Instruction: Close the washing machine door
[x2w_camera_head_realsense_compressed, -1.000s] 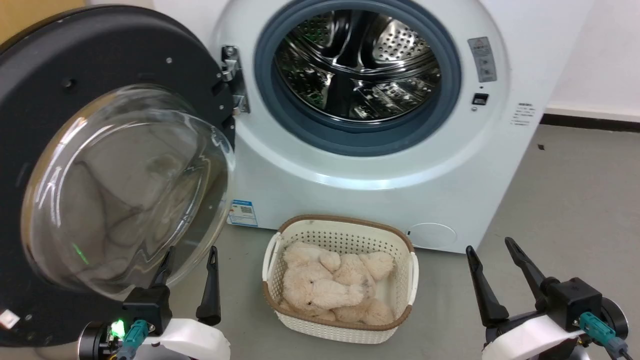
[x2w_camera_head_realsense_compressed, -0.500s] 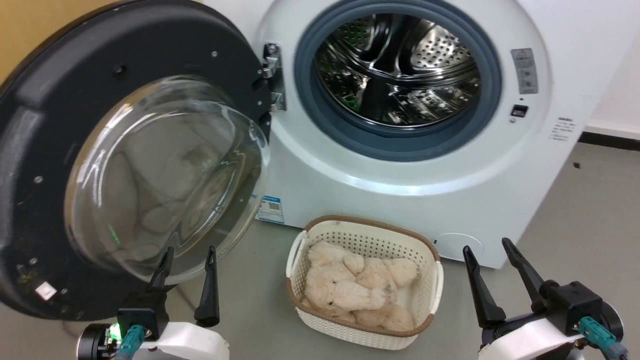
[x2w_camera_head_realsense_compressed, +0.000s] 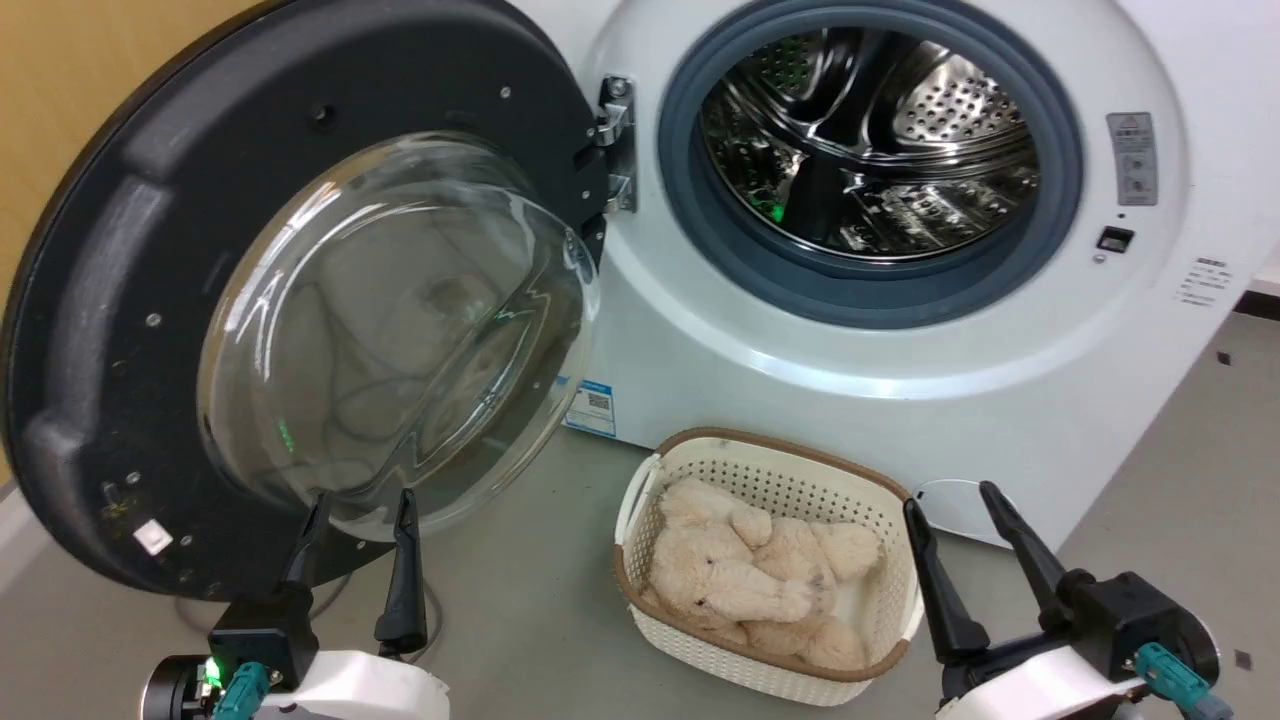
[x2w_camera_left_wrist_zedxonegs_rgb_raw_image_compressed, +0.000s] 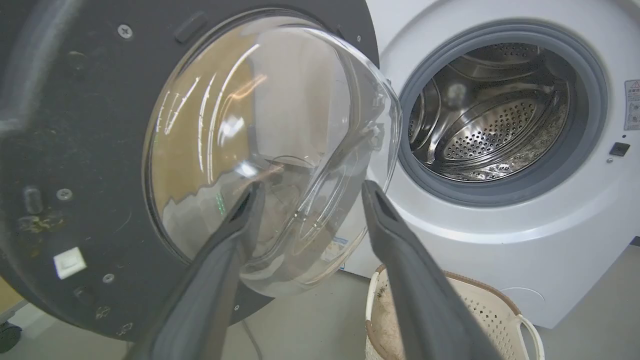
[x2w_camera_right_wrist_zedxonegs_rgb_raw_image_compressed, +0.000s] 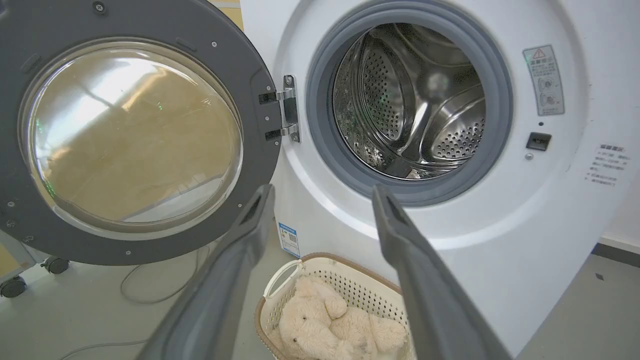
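The washing machine door (x2w_camera_head_realsense_compressed: 120, 300) stands swung wide open, ahead of the left gripper (x2w_camera_head_realsense_compressed: 362, 498) and reaching up and out to its left. Its inner face is turned toward the robot. The door's bulging glass window (x2w_camera_head_realsense_compressed: 400, 330) lies straight beyond this gripper's fingertips. In the left wrist view one finger (x2w_camera_left_wrist_zedxonegs_rgb_raw_image_compressed: 235, 235) crosses the lower part of the glass, but I cannot tell whether it touches. The left gripper's two fingers are spread apart and hold nothing.

Up and to the right of that gripper, the metal hinge (x2w_camera_head_realsense_compressed: 615, 140) joins the door's rim to the washing machine (x2w_camera_head_realsense_compressed: 800, 400). The machine's front stands ahead of the space between the two grippers. Its grey rubber ring (x2w_camera_head_realsense_compressed: 700, 240) circles the bare steel drum (x2w_camera_head_realsense_compressed: 870, 150), and a blue sticker (x2w_camera_head_realsense_compressed: 595, 405) sits low on the front, near the glass's edge.

On the floor (x2w_camera_head_realsense_compressed: 520, 600) between the grippers, closer to the right one, a white basket (x2w_camera_head_realsense_compressed: 640, 500) holds a beige plush toy (x2w_camera_head_realsense_compressed: 740, 580).

The right gripper (x2w_camera_head_realsense_compressed: 949, 496) is just beside the basket's right rim, with its fingers parted and empty. The door is well apart from it, far to its left, and the drum opening lies ahead and above.
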